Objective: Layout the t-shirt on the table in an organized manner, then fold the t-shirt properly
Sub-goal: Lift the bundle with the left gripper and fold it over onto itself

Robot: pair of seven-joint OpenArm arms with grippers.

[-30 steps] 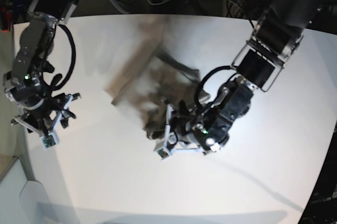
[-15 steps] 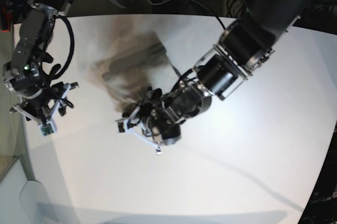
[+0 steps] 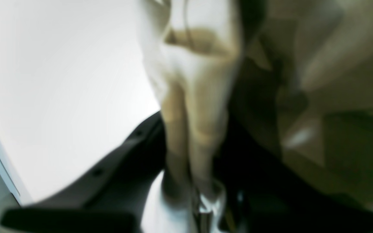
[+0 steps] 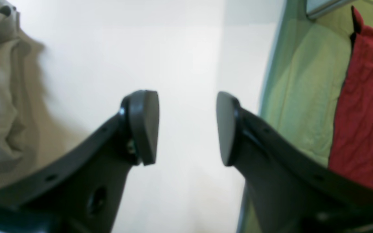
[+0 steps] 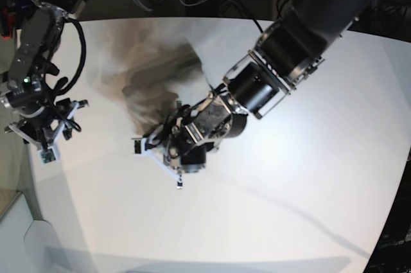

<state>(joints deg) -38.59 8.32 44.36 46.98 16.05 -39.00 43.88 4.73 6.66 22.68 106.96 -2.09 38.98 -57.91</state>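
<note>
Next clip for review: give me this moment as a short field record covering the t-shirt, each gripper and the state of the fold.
t-shirt: bunched and blurred on the table, not laid flat
left gripper: closed on a bunched strip of the t-shirt; the left wrist view shows beige cloth pinched between its jaws
right gripper: open, nothing between its jaws, over bare tabletop near the table's edge, apart from the cloth
layout: not yet done
fold: not yet done
beyond the table edge: green and red fabric in the right wrist view
</note>
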